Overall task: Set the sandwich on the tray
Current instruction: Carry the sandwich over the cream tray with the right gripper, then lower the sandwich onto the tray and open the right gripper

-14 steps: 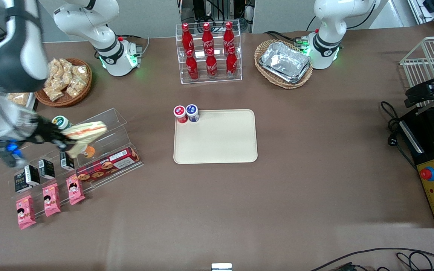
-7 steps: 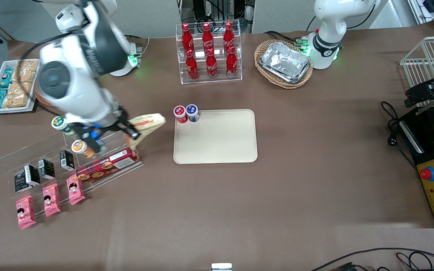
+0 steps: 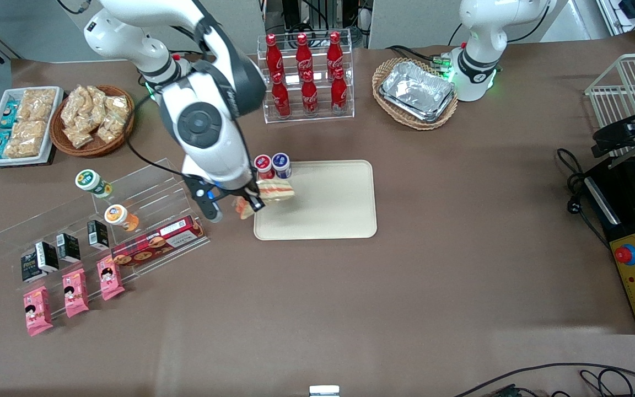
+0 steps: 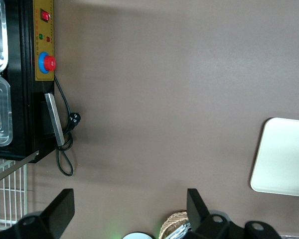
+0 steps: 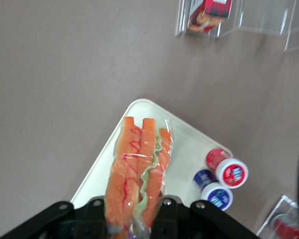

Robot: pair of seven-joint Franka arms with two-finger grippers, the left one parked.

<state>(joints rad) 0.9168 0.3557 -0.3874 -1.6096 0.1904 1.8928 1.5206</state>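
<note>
Since about a second ago the gripper (image 3: 247,199) has carried the sandwich (image 3: 273,194) from above the clear display rack (image 3: 146,220) to the tray (image 3: 323,212), hanging over its 9 o'clock edge, the working arm's side. Its fingers are clamped on the wrapped wedge, orange and green filling showing. At the tray's 11 o'clock corner stand a red-lidded cup (image 3: 263,165) and a blue-lidded cup (image 3: 281,164), lid print unreadable.

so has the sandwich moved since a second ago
Yes. Held in the gripper, the sandwich has travelled from above the clear rack to the tray edge.
</note>
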